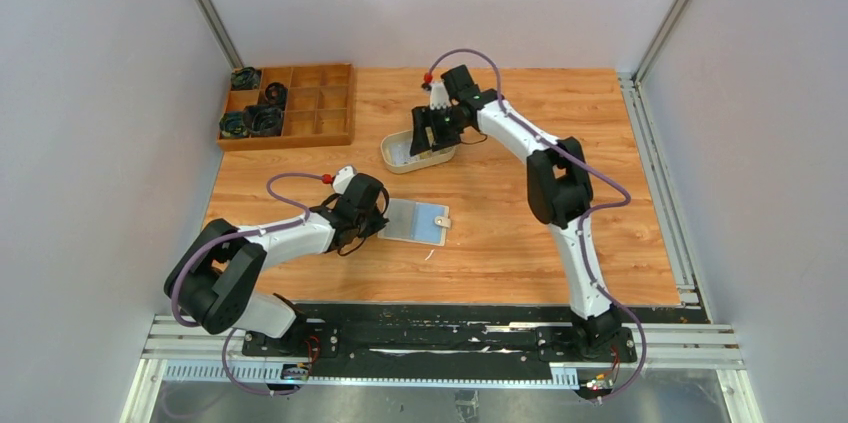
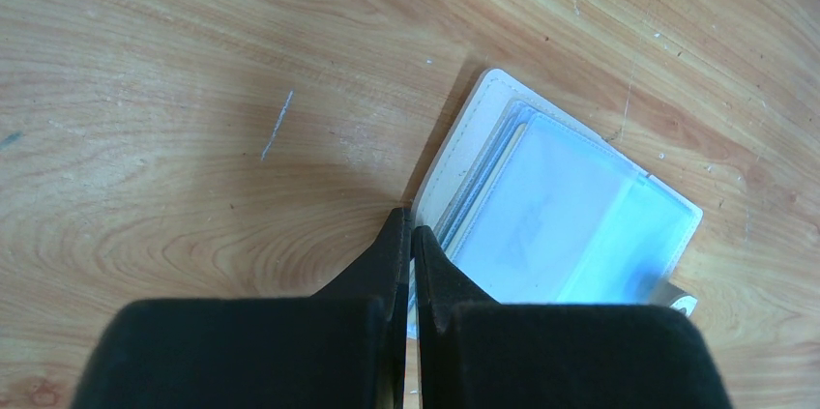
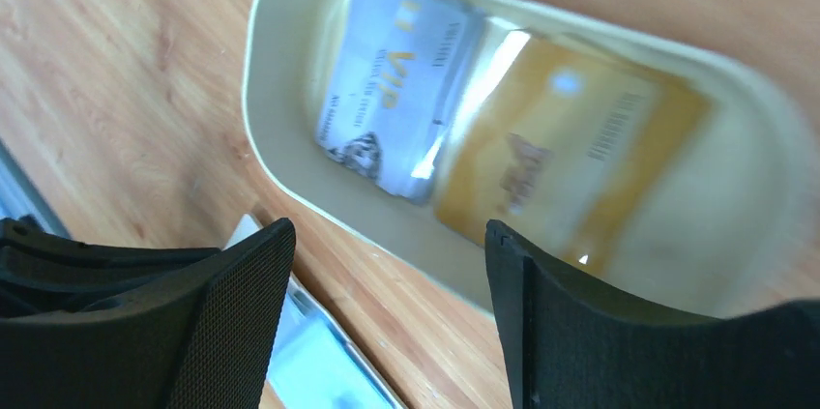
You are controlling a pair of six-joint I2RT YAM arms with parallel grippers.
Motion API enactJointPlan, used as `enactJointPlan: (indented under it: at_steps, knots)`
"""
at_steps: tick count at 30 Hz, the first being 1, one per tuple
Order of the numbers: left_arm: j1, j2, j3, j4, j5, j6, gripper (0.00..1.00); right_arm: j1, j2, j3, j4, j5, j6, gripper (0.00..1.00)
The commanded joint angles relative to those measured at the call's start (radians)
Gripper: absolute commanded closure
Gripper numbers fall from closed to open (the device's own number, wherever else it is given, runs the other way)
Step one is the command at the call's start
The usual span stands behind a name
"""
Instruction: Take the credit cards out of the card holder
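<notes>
Cards (image 3: 396,80), one white and two yellow, lie in the tray (image 3: 266,90) beneath the right hand (image 3: 387,235), which is spread and empty. The holder (image 2: 571,225) lies open on the counter (image 2: 193,90), with the clenched left hand (image 2: 408,235) at its edge. It should be held down there while any card left inside is drawn out flat.

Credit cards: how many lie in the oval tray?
3: a pale VIP card at the left end of the tray in the right wrist view, two overlapping yellow cards beside it. Others may be hidden underneath.
</notes>
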Motion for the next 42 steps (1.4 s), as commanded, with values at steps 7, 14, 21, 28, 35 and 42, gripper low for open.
enactJointPlan:
  at_steps: [7,14,21,28,35,42]
  knots:
    - [0.007,0.047,-0.018,-0.124,0.007,0.025,1.00,-0.072,-0.202,-0.160,0.124,0.283,-0.046,0.28]
    - [0.007,0.045,-0.016,-0.128,0.005,0.027,1.00,-0.073,-0.170,-0.164,0.121,0.396,-0.060,0.32]
    - [0.007,0.047,-0.011,-0.136,-0.001,0.030,1.00,-0.074,-0.114,-0.115,0.103,0.431,-0.080,0.41]
    - [0.007,0.054,-0.004,-0.140,-0.001,0.034,1.00,-0.073,-0.047,-0.057,0.078,0.403,-0.078,0.57]
    - [0.007,0.057,0.002,-0.147,-0.005,0.036,1.00,-0.073,-0.028,-0.049,0.067,0.412,-0.086,0.70]
    - [0.006,0.075,0.013,-0.141,0.002,0.037,1.00,-0.075,-0.050,-0.088,0.069,0.438,-0.090,0.84]
